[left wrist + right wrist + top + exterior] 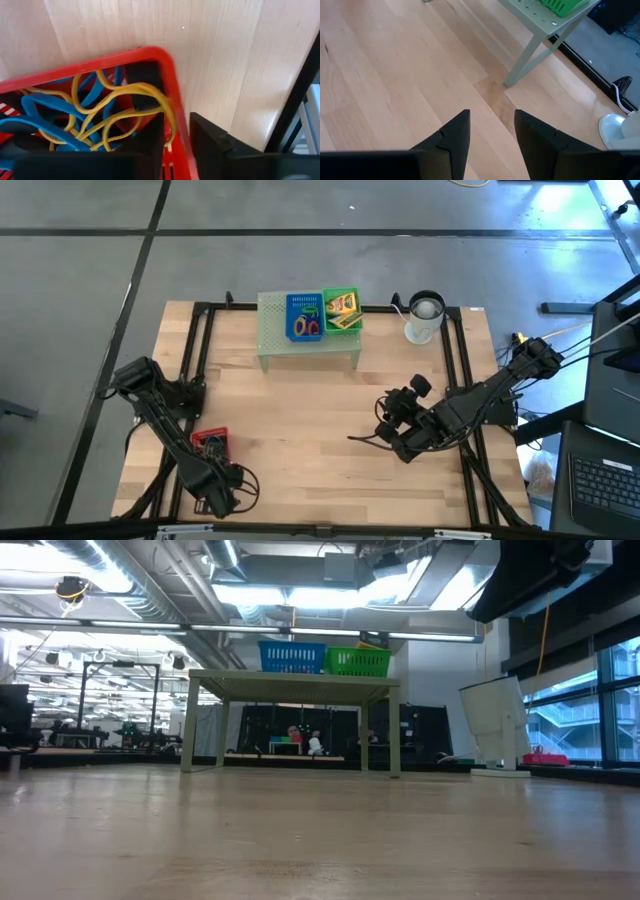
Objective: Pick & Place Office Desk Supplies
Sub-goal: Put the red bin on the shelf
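A red tray [210, 442] sits on the table near the left front, with yellow and blue rubber bands [100, 110] tangled inside it. My left gripper [177, 120] points down over the tray's corner. It is open and stands astride the wall, one finger [150, 145] inside among the bands and the other finger [215, 150] outside. My right gripper [492, 117] hangs open above bare wood at the right [388, 430], with nothing between its fingers. A blue tray [305, 317] holding rings and a green tray [341, 310] holding a yellow box stand on the pale green mesh riser [308, 345]. My left gripper comes from above and straddles the red tray's wall [175, 127] next to a corner. The wall nearly fills the gap between the fingers, and I cannot tell whether they touch it. A yellow band [150, 107] lies against the inner finger. The tray rests flat on the table.
A white mug [424, 318] stands at the far right, beside the riser. In the low view the riser [290, 685] carries both trays at the back. Open wood lies between the riser and the two arms. Black frame rails run along the table's left and right sides.
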Robot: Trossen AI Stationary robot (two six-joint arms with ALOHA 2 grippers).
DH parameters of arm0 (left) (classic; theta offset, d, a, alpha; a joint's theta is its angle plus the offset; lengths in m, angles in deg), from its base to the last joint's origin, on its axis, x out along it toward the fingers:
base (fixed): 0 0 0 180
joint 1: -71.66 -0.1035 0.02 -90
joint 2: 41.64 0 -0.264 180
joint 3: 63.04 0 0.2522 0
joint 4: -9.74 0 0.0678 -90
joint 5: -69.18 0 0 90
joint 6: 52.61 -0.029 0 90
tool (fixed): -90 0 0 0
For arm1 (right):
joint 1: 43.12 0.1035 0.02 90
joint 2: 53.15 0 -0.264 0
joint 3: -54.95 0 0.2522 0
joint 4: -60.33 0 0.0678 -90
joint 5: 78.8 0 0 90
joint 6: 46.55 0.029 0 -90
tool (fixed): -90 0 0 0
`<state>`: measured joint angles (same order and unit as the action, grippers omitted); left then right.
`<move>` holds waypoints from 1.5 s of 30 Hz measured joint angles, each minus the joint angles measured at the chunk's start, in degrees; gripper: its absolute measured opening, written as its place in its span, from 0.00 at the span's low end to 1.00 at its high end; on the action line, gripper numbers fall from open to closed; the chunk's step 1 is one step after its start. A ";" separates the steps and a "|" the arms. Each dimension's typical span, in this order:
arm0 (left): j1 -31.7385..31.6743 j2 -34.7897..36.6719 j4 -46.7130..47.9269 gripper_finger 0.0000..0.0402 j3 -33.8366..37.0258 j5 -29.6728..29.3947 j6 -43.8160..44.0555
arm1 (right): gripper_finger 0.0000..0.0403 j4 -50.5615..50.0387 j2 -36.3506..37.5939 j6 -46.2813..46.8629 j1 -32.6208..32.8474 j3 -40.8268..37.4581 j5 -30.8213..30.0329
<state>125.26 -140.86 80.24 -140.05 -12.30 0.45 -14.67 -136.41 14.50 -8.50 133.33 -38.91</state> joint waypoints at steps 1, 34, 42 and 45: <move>-0.01 0.00 0.02 0.18 0.00 0.06 -0.53 | 0.38 0.11 0.00 0.00 0.00 0.00 0.00; -6.81 0.00 15.38 0.02 -18.41 -16.67 -18.04 | 0.38 1.51 0.00 -0.02 -0.01 0.00 0.00; -7.65 0.00 15.25 0.02 -21.74 -25.01 -21.30 | 0.38 1.50 0.00 -0.04 -0.01 0.00 0.00; -7.96 0.00 15.37 0.01 -24.02 -28.05 -24.72 | 0.38 1.50 0.00 -0.04 -0.01 0.00 0.00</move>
<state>117.30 -140.86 95.61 -164.07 -40.35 -24.27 -13.18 -136.41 14.46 -8.51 133.33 -38.91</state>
